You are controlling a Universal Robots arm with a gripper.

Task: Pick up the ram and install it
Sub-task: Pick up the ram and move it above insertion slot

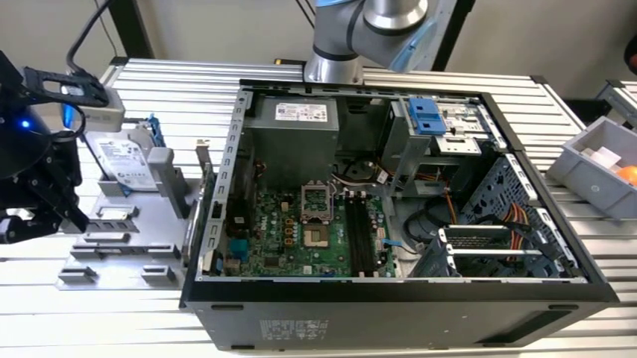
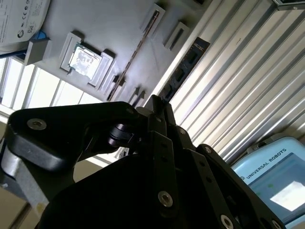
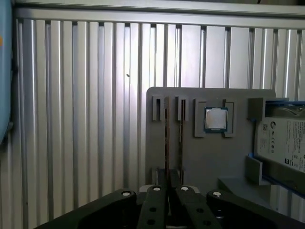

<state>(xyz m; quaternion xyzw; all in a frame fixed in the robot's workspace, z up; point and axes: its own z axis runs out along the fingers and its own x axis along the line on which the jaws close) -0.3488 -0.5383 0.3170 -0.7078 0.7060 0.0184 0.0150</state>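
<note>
the gripper (image 3: 167, 180) hangs clear of the grey holder (image 1: 139, 240), its two fingers closed on a ram stick. in the exterior view it sits at the holder's 9 o'clock, and the holder lies at 9 o'clock of the open computer case (image 1: 398, 317). another ram (image 3: 167, 129) stick stands on edge in a slot of the holder, apart from the fingers. the processor chip (image 3: 216, 119) rests in a square pocket near the ram, with the hard drive (image 3: 286, 138) beyond it.
</note>
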